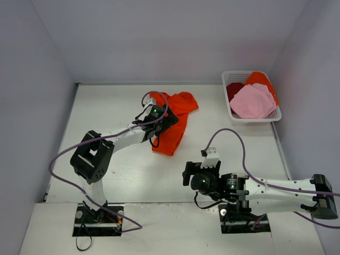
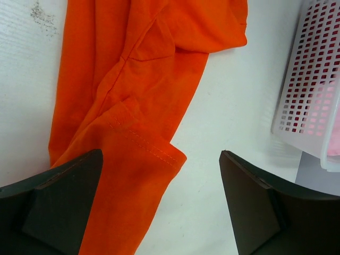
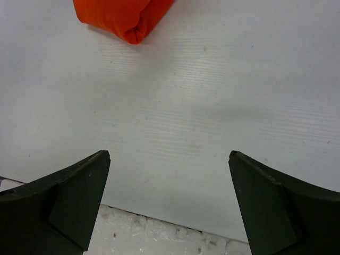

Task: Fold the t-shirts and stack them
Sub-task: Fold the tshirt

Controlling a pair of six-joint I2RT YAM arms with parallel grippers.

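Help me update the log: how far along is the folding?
Done: nothing folded or stacked. In hand: the orange-red t-shirt lies crumpled under the open left gripper; the right gripper is open, empty. Left: pink t-shirt, dark red t-shirt and orange t-shirt in the basket.

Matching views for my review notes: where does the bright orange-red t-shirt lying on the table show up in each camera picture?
Top external: the orange-red t-shirt lies crumpled mid-table, towards the back.
Left wrist: the t-shirt fills the upper left and centre.
Right wrist: only a rolled end of the t-shirt shows at the top edge, left of centre.
Shared landmark: the white table, under it in all three.
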